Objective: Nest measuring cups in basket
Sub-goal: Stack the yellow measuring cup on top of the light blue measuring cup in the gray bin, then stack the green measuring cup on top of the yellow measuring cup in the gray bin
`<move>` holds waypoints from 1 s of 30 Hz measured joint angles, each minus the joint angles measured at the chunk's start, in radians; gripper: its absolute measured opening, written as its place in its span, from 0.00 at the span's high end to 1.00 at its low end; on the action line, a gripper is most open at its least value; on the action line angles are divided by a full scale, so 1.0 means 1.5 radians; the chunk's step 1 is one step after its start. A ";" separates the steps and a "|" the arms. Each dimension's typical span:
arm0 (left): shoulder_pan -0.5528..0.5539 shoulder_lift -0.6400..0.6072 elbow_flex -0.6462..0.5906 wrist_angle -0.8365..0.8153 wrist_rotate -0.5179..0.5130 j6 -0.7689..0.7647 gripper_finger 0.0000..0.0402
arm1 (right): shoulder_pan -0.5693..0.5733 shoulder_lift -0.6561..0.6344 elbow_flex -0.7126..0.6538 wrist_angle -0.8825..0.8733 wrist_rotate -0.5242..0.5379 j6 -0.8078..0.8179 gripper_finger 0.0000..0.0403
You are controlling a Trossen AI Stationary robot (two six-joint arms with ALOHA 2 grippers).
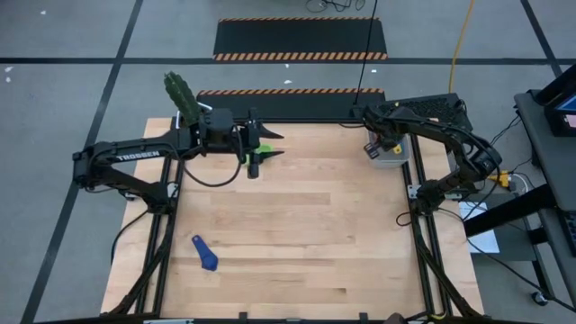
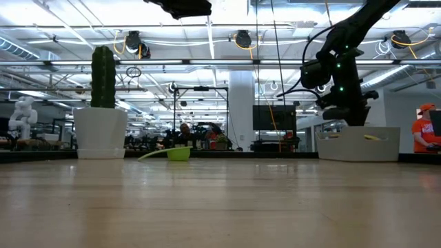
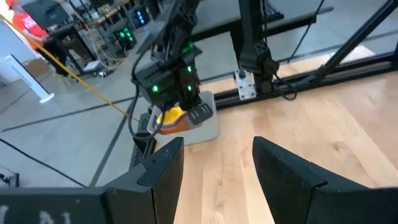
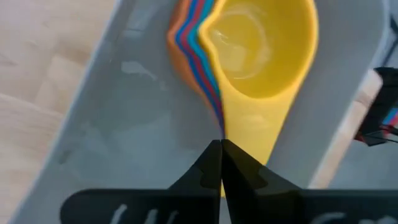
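A nested stack of measuring cups, with the yellow cup (image 4: 258,43) on top and blue, red and orange rims below it, lies in the grey-blue basket (image 1: 389,153) (image 2: 358,143) at the table's far right. My right gripper (image 4: 221,149) is shut and stands just over the yellow cup's handle. The green cup (image 1: 264,135) (image 2: 179,153) rests on the table near the far edge. My left gripper (image 3: 217,165) (image 1: 270,144) is open and raised high above it. The dark blue cup (image 1: 205,254) lies on the near left of the table. My right gripper points down from above into the basket, its shut fingertips (image 4: 214,158) over the yellow cup's handle (image 4: 252,124). I cannot tell whether they touch it.
A cactus in a white pot (image 2: 100,131) (image 1: 184,99) stands at the far left corner. The wooden table top (image 1: 306,234) lies bare between the dark blue cup and the basket. A person in orange (image 2: 422,134) shows in the room beyond.
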 joint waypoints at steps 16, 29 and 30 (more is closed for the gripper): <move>0.000 -0.001 0.000 -0.029 0.000 0.007 0.51 | 0.093 -0.094 0.000 0.104 -0.023 -0.013 1.00; -0.048 0.004 0.000 -0.150 -0.128 -0.124 0.51 | 0.414 -0.266 -0.144 0.302 -0.061 -0.032 1.00; -0.060 0.011 0.000 -0.174 -0.139 -0.129 0.51 | 0.433 -0.271 -0.156 0.303 -0.061 -0.037 1.00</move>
